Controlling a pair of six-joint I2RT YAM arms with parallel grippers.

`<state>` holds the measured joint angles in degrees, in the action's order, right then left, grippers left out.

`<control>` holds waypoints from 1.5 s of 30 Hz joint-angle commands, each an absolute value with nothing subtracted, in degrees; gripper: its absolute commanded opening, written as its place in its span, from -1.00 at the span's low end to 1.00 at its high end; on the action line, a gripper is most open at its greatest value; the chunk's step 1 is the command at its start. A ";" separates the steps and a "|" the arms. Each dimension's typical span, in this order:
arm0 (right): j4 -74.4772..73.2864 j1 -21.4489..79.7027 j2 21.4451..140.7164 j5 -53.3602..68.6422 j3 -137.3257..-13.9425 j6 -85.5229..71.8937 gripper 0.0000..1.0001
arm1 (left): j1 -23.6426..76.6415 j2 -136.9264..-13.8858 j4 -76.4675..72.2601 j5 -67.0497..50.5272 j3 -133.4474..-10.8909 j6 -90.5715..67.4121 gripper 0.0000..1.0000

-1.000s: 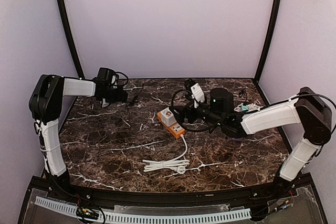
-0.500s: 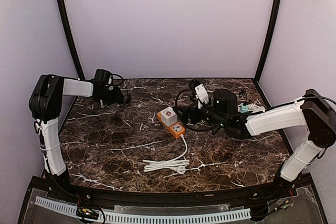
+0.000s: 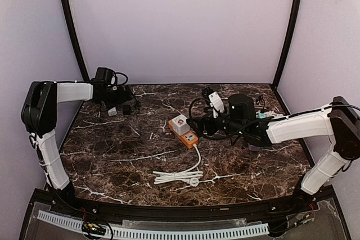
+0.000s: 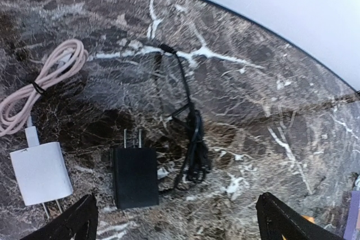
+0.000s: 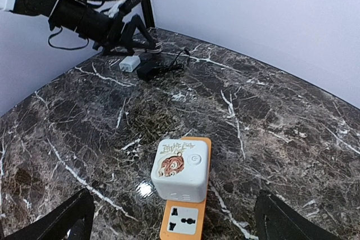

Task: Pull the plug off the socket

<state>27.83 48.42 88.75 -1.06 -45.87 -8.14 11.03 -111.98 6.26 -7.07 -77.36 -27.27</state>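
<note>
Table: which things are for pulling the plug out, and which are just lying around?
For the job:
- white cube plug
- orange socket strip that it sits in

Just lying about, at the far left of the table:
- black charger
- black cable
- white charger
- pink cable

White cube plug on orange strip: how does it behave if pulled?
Plug looks rigid, glossy-sided: grip may slip. Strip looks light and lies loose, so it probably lifts along unless held. Its coiled cord likely won't anchor it.
</note>
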 commanded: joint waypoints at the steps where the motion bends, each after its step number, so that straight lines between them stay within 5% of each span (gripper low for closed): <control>1: 24.42 47.19 87.14 4.43 -46.39 -8.92 0.97 | 11.75 -101.39 5.44 -10.08 -73.31 -28.20 0.97; 14: 25.84 43.76 83.95 11.16 -39.45 -12.75 0.97 | 22.46 -93.74 10.29 -15.98 -70.85 -18.94 0.97; 37: 28.84 41.24 80.97 12.42 -31.37 -15.09 0.97 | 40.77 -109.21 25.33 -11.92 -87.06 5.18 0.97; 45: 29.67 41.13 81.37 12.74 -30.79 -15.17 0.97 | 42.46 -115.42 27.91 -10.67 -92.71 6.38 0.70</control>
